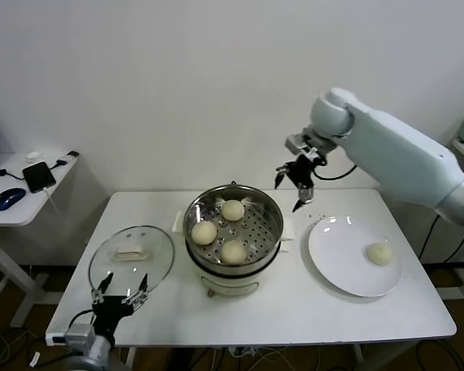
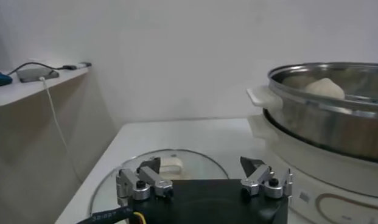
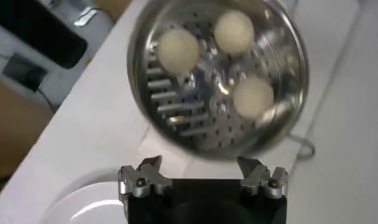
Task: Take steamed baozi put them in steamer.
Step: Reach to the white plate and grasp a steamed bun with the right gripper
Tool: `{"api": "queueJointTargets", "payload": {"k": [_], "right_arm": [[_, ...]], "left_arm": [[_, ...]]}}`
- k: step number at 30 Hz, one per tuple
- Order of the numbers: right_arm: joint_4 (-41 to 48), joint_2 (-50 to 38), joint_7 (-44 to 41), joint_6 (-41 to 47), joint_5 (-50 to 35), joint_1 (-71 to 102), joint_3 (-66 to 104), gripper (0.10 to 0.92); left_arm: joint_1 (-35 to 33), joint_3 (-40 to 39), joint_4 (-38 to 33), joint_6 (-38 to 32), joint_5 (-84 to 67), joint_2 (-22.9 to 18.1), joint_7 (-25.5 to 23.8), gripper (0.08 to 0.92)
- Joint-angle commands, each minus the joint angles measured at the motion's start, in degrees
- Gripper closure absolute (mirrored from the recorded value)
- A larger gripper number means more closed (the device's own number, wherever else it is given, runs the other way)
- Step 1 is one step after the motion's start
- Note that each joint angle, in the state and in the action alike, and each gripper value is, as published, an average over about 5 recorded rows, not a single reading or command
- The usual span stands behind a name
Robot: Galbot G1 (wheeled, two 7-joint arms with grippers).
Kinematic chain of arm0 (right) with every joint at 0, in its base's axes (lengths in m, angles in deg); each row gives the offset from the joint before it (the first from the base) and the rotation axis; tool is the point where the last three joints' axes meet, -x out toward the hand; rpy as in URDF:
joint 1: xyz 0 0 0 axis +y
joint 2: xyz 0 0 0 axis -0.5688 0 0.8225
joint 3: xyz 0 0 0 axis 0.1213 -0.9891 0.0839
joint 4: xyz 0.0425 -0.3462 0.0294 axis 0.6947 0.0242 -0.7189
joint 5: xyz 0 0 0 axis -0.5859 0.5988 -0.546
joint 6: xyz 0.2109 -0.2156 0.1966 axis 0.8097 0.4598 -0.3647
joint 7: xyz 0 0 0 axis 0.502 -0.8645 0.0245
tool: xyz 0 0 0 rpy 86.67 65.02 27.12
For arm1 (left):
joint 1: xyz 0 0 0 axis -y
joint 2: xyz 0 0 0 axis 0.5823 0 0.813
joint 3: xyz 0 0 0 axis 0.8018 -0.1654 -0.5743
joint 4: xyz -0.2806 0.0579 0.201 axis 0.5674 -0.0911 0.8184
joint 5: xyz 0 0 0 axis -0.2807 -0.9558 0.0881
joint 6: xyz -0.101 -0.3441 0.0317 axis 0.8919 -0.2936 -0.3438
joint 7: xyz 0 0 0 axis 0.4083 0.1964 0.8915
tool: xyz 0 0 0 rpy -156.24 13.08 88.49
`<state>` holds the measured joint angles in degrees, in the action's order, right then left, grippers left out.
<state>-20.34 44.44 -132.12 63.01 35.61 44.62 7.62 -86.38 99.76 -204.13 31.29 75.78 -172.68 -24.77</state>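
The steamer (image 1: pixel 272 232) stands mid-table, a steel pot on a cream base. Three steamed baozi lie on its perforated tray (image 3: pixel 195 109): one at the back (image 1: pixel 233 209), one at the left (image 1: pixel 204 232), one at the front (image 1: pixel 233 252). A fourth baozi (image 1: pixel 380 253) rests on the white plate (image 1: pixel 336 255) at the right. My right gripper (image 1: pixel 295 186) hangs open and empty in the air, above the table between steamer and plate. My left gripper (image 1: pixel 122 288) is parked open near the table's front left, over the glass lid (image 1: pixel 135 267).
The glass lid (image 2: pixel 195 167) lies flat left of the steamer, well below my left fingers. A side desk at the far left holds a phone (image 1: pixel 39 175) and a mouse (image 1: pixel 9 198). The table's front edge runs near the left gripper.
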Motion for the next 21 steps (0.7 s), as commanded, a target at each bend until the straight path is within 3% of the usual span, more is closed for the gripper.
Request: {"api": "queueJointTargets", "payload": {"k": [1,7,13,21], "right_arm": [[1.27,-10.9,0.09,8.57,10.18,10.52,9.73,0.202],[4.67,-11.01,0.78,2.59,19.43,19.78,17.91,0.203],[14.78,-5.41,3.51,-6.01,24.35,23.43,24.87,0.203],[20.72,-2.22,3.11,-10.61,33.11,25.44,29.33,0.202]], "left_arm": [[-0.18,0.18,-0.24,0.6,-2.81,-0.73,-0.33,0.177],[-0.71,0.7,-1.01,1.03,-4.2,-0.4,-0.54,0.177],[-1.03,0.33,-0.92,1.23,-4.05,-0.57,-0.6,0.177],[-1.3,0.99,-0.31,1.23,-3.93,-0.42,-0.59,0.177]]}}
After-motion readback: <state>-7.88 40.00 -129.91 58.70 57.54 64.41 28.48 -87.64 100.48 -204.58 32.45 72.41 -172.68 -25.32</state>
